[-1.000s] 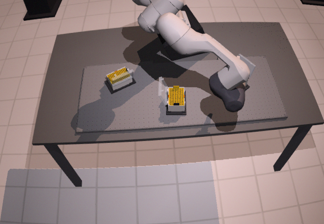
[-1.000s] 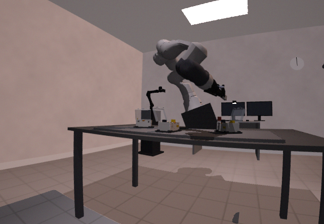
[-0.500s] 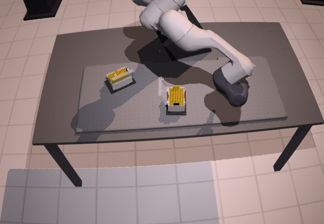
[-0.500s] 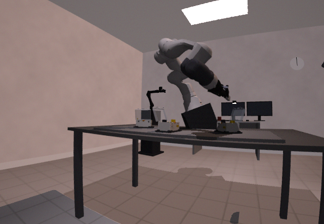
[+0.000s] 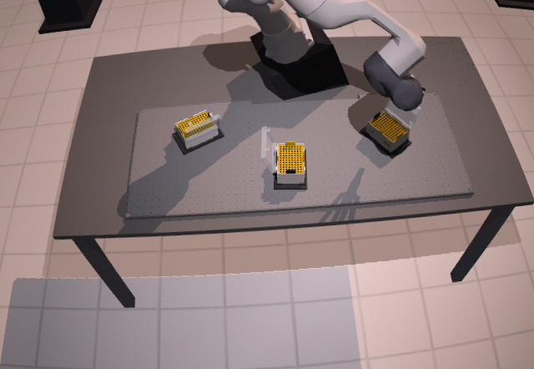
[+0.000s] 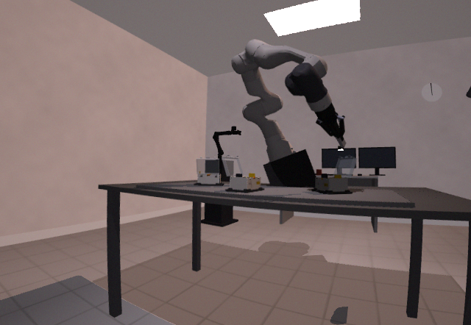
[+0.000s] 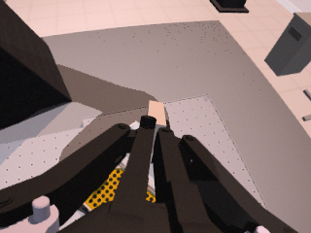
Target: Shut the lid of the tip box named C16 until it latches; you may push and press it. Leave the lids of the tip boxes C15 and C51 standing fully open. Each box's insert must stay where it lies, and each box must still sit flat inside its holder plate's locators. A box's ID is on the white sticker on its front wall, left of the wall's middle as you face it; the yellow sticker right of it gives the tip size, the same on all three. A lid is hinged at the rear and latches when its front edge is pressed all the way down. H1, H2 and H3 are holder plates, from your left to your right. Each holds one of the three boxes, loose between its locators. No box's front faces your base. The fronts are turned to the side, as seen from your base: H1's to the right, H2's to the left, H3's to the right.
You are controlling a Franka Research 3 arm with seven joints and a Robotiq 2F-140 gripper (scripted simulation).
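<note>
Three white tip boxes with yellow inserts sit on dark holder plates on the perforated mat: a left box [image 5: 196, 128], a middle box [image 5: 289, 164] and a right box. Their sticker IDs are too small to read. The middle box's clear lid [image 5: 267, 144] stands open at its left side. The right box's clear lid [image 5: 407, 117] stands up at its far right side. My gripper [image 6: 341, 141] is shut and empty. It points down, a little above the top edge of the right box's lid [image 6: 344, 162]. In the wrist view the shut fingertips [image 7: 156, 116] show beyond the yellow insert [image 7: 109, 189]. In the top view my wrist hides the fingers.
My black base block [image 5: 301, 69] stands at the far side of the table, behind the mat. Two monitors [image 6: 357, 158] and a small black arm [image 6: 224, 139] stand beyond the table. The mat's edge [image 5: 456, 140] lies just right of the right box.
</note>
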